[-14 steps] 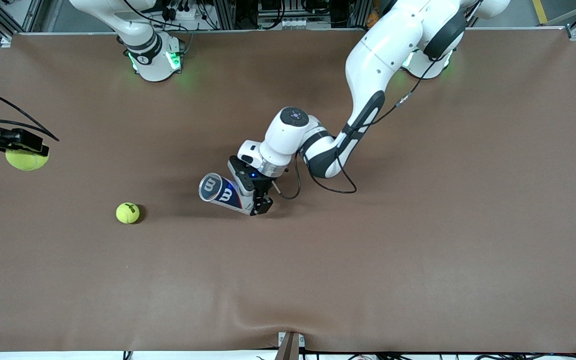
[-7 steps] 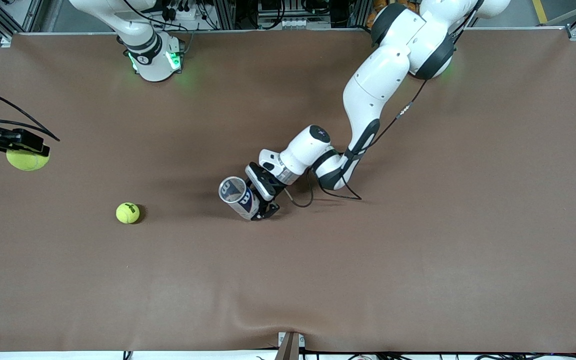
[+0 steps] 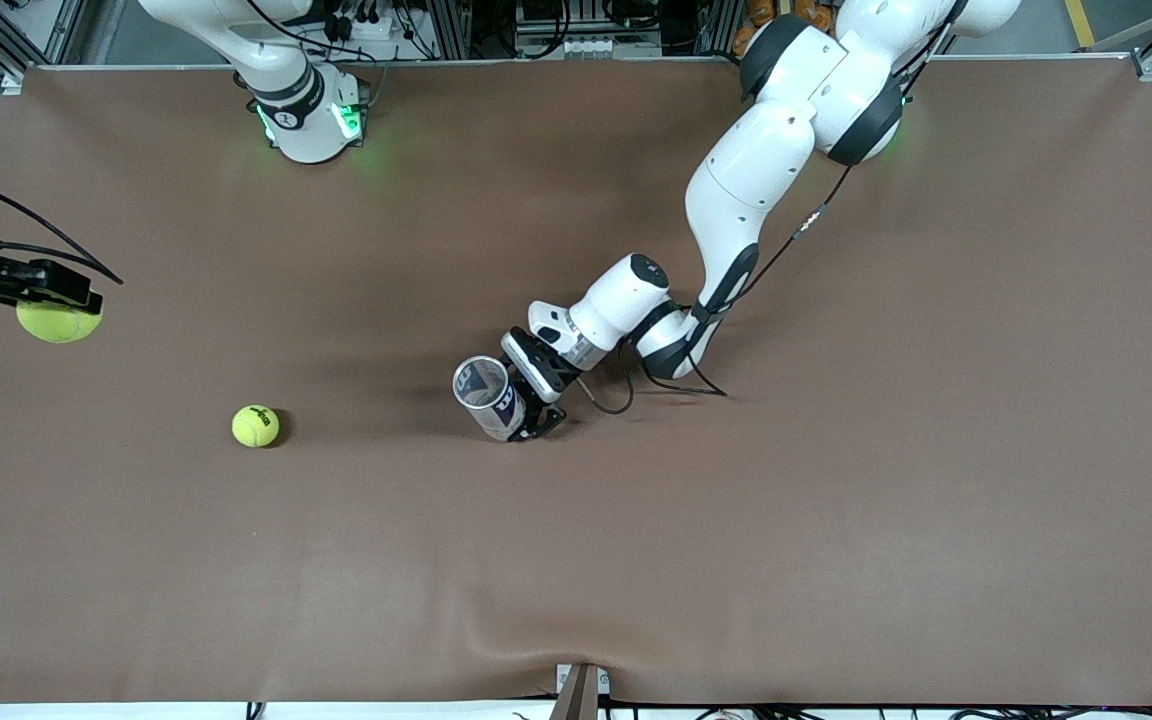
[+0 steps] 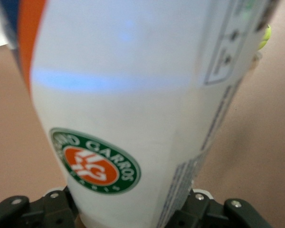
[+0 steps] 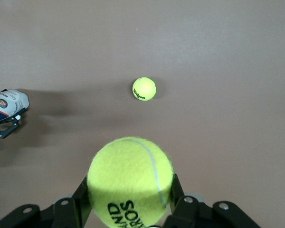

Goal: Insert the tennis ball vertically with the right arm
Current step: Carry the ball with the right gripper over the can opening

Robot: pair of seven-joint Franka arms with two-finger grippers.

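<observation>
While the right gripper (image 3: 54,305) hangs over the table's edge at the right arm's end, its 2 black fingers (image 5: 80,202) are pinched on a tennis ball (image 5: 130,183). That held ball is bright yellow and fuzzy, with a pale curved seam across its top and black lettering low on its face.

2 tennis balls are in sight. The second ball (image 3: 255,426) lies loose on the brown table (image 3: 836,500), near the right arm's end and nearer to the front camera than the can; it is well apart from both grippers.

1 can (image 3: 489,396) is in sight, a white tube with blue and orange on its label and a round green and orange badge (image 4: 95,160). It stands near the table's middle, tilted a little, with its open mouth (image 3: 481,382) up. The left gripper (image 3: 534,405) is closed on its side, low down by the table, and the left arm (image 3: 746,190) reaches to it from its base. Bare brown table lies between the can and the held ball.
</observation>
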